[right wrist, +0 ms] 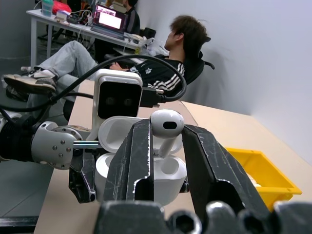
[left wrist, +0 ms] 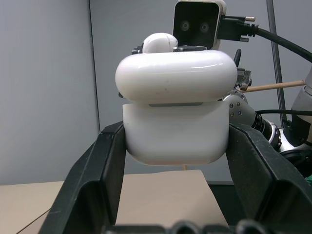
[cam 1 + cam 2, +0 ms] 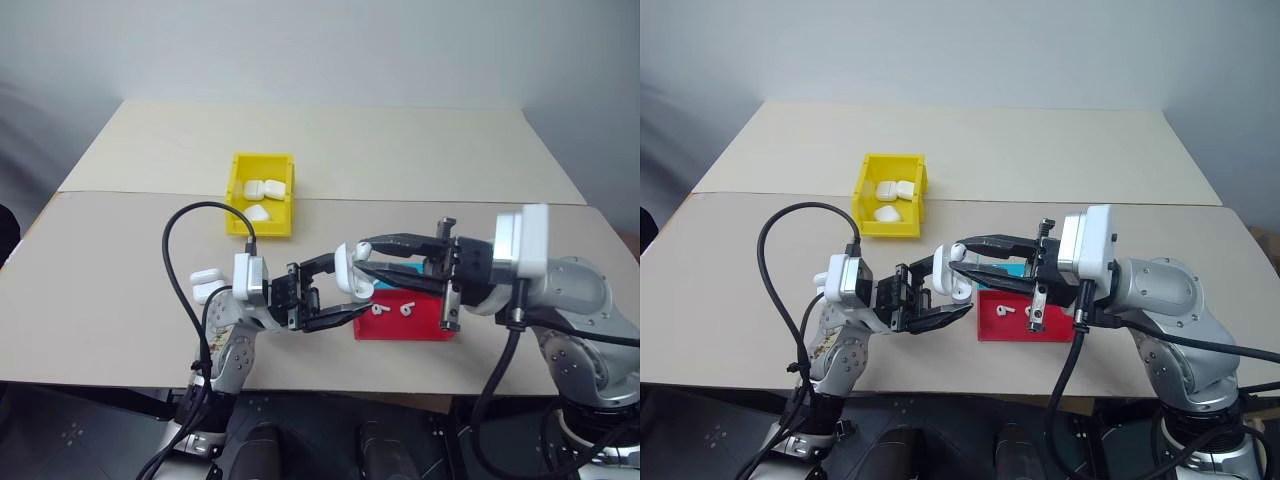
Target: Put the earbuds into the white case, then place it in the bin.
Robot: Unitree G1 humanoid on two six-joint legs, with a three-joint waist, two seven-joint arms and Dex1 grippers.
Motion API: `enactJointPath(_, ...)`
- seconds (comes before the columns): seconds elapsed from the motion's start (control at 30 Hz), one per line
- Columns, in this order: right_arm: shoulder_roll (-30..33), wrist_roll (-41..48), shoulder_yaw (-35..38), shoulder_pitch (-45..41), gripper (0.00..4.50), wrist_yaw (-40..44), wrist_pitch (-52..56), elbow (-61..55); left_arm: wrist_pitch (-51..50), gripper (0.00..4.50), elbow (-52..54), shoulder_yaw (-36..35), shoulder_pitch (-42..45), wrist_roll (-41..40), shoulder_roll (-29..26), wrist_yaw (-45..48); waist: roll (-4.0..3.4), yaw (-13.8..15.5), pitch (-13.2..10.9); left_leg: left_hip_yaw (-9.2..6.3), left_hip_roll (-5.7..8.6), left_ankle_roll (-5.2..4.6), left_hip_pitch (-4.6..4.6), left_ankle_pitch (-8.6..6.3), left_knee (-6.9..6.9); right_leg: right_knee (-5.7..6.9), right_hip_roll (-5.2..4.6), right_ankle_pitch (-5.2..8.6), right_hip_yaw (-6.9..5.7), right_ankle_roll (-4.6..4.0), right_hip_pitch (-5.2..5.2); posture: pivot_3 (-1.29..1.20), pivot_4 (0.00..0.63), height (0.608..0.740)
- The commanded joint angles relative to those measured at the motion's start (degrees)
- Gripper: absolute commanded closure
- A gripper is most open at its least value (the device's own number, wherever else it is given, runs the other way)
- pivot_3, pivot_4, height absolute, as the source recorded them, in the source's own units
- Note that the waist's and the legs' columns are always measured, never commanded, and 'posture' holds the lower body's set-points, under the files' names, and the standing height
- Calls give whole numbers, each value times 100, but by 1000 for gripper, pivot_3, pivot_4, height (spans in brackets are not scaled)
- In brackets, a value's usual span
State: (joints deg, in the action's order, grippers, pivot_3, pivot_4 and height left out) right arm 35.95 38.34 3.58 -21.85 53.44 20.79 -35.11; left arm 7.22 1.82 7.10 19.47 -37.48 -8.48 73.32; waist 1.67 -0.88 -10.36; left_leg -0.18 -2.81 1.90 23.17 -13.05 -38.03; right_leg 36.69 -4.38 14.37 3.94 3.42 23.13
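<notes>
My left gripper (image 3: 344, 290) is shut on the white case (image 3: 353, 270), holding it above the table with its lid flipped open. In the left wrist view the case (image 2: 175, 122) sits squarely between both black fingers. My right gripper (image 3: 362, 258) is shut on one earbud (image 1: 166, 124), stem down, right over the open case (image 1: 171, 171). Two more earbuds (image 3: 380, 309) (image 3: 406, 309) lie on a red tray (image 3: 425, 322) below the grippers. The yellow bin (image 3: 240, 192) stands further back on the left with white cases inside.
One white case lies on the table beside my left arm. A teal tray (image 3: 390, 286) peeks out behind the red one. A person (image 1: 165, 58) sits at a desk in the background, away from the table.
</notes>
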Motion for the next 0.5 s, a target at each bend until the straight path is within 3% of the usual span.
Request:
enactJointPath(0.03,23,-73,50,10,3559,35,-228,-6,9,1727,242,25,3,-68,29,62,0,0,0,0,0,0,0,0,0,0,0,0,0,0,0,0,150,740)
enactJointPath(0.5,77,-340,-44,96,3559,119,-386,150,77,1727,121,-31,105,-47,65,119,0,1,0,0,0,0,0,0,0,-1,0,0,0,0,0,0,150,740)
